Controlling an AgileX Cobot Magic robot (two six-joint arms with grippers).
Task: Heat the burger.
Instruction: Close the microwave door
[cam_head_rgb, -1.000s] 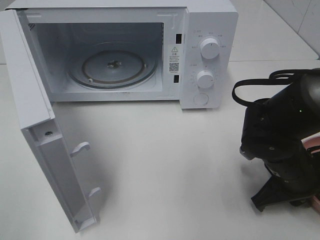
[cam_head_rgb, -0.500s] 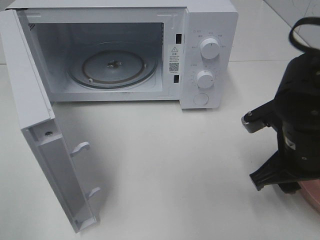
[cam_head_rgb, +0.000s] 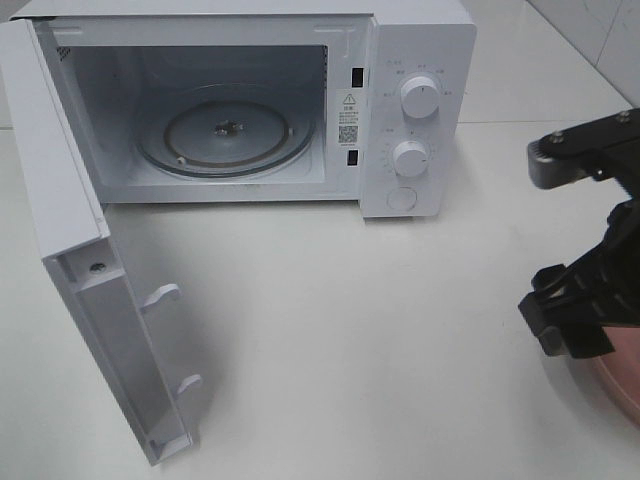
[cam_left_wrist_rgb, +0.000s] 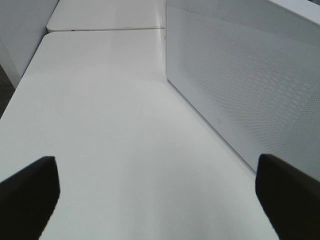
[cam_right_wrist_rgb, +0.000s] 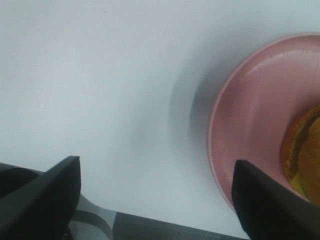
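The burger (cam_right_wrist_rgb: 305, 155) shows only in the right wrist view, as an orange-brown bun edge with some green, lying on a round pink plate (cam_right_wrist_rgb: 250, 125). My right gripper (cam_right_wrist_rgb: 155, 200) is open, its dark fingers wide apart; one finger is over the plate's rim, the other over bare table. In the exterior high view that gripper (cam_head_rgb: 600, 250) hangs at the right edge above the plate (cam_head_rgb: 615, 385), and the burger is hidden there. My left gripper (cam_left_wrist_rgb: 160, 200) is open over bare table beside the microwave's side wall (cam_left_wrist_rgb: 240, 85).
The white microwave (cam_head_rgb: 420, 60) stands at the back, its door (cam_head_rgb: 90, 280) swung wide open towards the front left. Its glass turntable (cam_head_rgb: 225, 135) has nothing on it. Two knobs (cam_head_rgb: 418, 97) sit on the right-hand panel.
My right gripper has opened wide and risen, uncovering more of the pink plate. The microwave and door have not moved.
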